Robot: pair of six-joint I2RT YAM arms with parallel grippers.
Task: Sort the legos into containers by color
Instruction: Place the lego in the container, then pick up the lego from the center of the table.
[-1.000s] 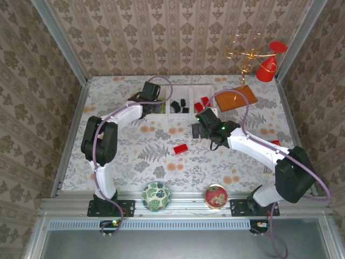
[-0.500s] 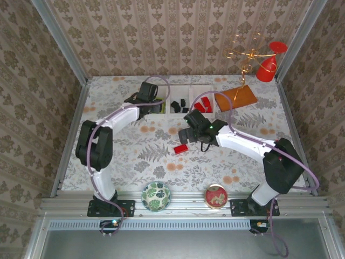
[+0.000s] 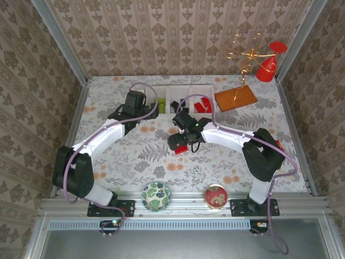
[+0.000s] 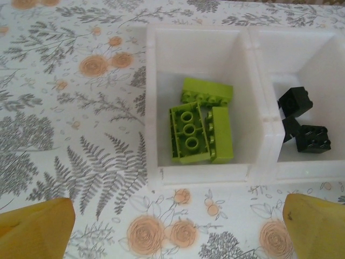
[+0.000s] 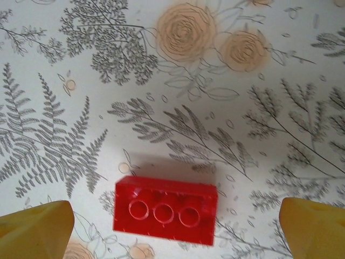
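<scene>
Hovering above the red rectangular plastic brick, the right gripper holds its jaws spread, the brick's long axis lying along the line between them.

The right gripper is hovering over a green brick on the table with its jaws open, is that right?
No. The brick under the right gripper is red, not green; the right wrist view shows it. It lies on the table, and the jaws are open.

A staged test booth: wallpapered panels in aluminium framing.
</scene>
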